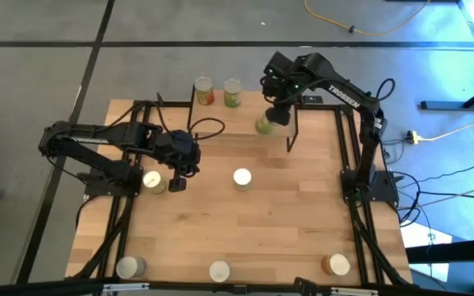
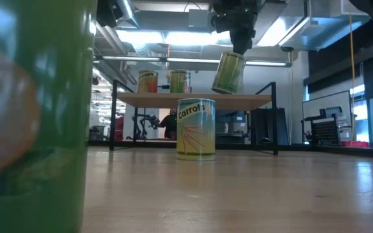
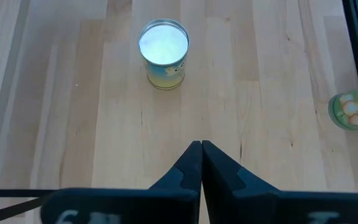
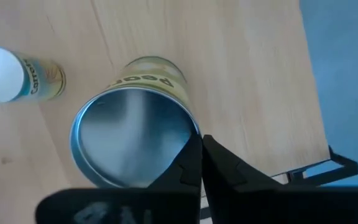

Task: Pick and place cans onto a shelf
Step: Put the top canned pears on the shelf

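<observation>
The shelf point(image 1: 229, 119) stands at the table's far side, and two cans point(image 1: 204, 90) point(image 1: 232, 92) stand upright on its top board point(image 2: 173, 99). My right gripper point(image 1: 276, 111) hangs over the board's right part, shut on a green can point(image 2: 228, 72). My left gripper point(image 1: 177, 175) hovers shut at mid-left, next to a can point(image 1: 153, 181) standing on the table. Further right, a carrots can point(image 1: 242, 178) stands at the table's middle. My right gripper holds the green can at its silvery top rim point(image 4: 191, 127), the fingertips close together at one side of the rim. The fingers come steeply from above. The can hangs tilted below them, its bottom just over the shelf board; whether it touches the board I cannot tell.
Three more cans point(image 1: 130, 267) point(image 1: 220, 270) point(image 1: 336, 264) stand along the table's near edge; one of them fills the left of the low view point(image 2: 31, 116). The shelf's black legs point(image 1: 290, 136) stand on the table. Bare wood lies between the middle can and the near row.
</observation>
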